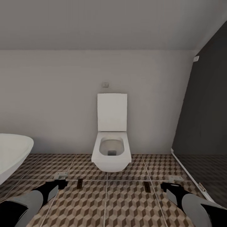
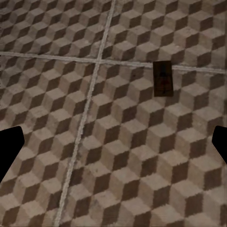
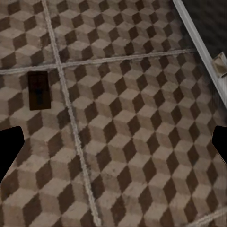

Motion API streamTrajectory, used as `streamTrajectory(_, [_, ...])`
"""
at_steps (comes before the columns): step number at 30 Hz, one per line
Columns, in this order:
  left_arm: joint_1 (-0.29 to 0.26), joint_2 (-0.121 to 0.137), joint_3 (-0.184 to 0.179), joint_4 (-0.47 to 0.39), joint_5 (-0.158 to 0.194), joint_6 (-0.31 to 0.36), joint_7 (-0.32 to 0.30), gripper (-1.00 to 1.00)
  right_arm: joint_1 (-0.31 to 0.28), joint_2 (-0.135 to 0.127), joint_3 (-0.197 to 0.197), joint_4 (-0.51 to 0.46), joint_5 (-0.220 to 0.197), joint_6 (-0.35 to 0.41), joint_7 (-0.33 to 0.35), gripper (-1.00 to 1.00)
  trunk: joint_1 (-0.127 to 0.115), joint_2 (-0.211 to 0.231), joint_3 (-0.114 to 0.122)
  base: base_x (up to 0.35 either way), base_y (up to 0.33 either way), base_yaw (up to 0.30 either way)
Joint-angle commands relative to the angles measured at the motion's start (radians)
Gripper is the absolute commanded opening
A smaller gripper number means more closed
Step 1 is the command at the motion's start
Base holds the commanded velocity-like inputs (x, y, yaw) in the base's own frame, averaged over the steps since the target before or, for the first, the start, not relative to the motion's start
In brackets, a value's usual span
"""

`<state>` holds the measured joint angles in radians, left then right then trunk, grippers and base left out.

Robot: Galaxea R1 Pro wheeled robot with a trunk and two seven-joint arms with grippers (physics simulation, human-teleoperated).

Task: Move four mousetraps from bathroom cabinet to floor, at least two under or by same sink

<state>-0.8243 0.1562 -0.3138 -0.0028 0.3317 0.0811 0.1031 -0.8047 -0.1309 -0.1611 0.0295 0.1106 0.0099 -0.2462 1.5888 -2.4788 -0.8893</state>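
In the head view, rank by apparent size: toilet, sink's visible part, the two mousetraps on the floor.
1. Toilet, largest.
2. Sink, cut off by the frame's edge.
3. Left mousetrap and right mousetrap: both tiny, look alike, so unranked.

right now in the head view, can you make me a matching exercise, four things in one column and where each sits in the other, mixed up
Things:
1. toilet
2. sink
3. left mousetrap
4. right mousetrap

Places:
a. on the floor near the right gripper
b. against the back wall, centre
c. at the left edge
d. on the floor near the left gripper

Pairs: 1-b, 2-c, 3-d, 4-a
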Motion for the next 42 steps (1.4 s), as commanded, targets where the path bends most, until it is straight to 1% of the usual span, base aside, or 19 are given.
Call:
streamTrajectory(1, [0.003, 0.001, -0.008, 0.0, 0.011, 0.004, 0.002, 1.0, -0.001, -0.003, -0.008, 0.002, 0.011, 0.001, -0.003, 1.0, -0.004, 0.007, 0.002, 0.0, 0.0, 0.0])
streamTrajectory(8, [0.056, 0.006, -0.008, 0.0, 0.045, 0.002, 0.001, 1.0, 0.011, -0.022, -0.007, 0.003, 0.011, 0.002, -0.004, 1.0, -0.031, 0.056, 0.024, 0.0, 0.0, 0.0])
streamTrajectory(11, [0.08, 0.007, -0.008, 0.0, 0.06, 0.002, 0.001, 1.0, 0.032, -0.025, -0.007, 0.003, 0.011, 0.002, -0.004, 1.0, -0.042, 0.077, 0.034, 0.0, 0.0, 0.0])
streamTrajectory(12, [0.08, 0.007, -0.008, 0.0, 0.06, 0.002, 0.001, 1.0, 0.032, -0.025, -0.007, 0.003, 0.011, 0.002, -0.004, 1.0, -0.046, 0.084, 0.037, 0.0, 0.0, 0.0])
streamTrajectory(18, [0.127, 0.008, -0.008, 0.0, 0.084, -0.002, 0.0, 1.0, 0.09, -0.035, -0.008, 0.003, 0.01, -0.002, -0.004, 1.0, -0.069, 0.126, 0.055, 0.0, 0.0, 0.0])
streamTrajectory(34, [0.234, 0.007, -0.008, 0.0, 0.124, -0.011, -0.001, 1.0, 0.188, -0.041, -0.008, 0.003, 0.009, -0.012, -0.004, 1.0, -0.131, 0.238, 0.106, 0.0, 0.0, 0.0])
streamTrajectory(35, [0.234, 0.007, -0.008, 0.0, 0.124, -0.011, -0.001, 1.0, 0.188, -0.041, -0.008, 0.003, 0.009, -0.012, -0.004, 1.0, -0.134, 0.245, 0.109, 0.0, 0.0, 0.0])
streamTrajectory(42, [0.288, 0.006, -0.008, 0.0, 0.16, -0.015, -0.002, 1.0, 0.244, -0.041, -0.008, 0.003, 0.009, -0.014, -0.004, 1.0, -0.161, 0.294, 0.131, 0.0, 0.0, 0.0])
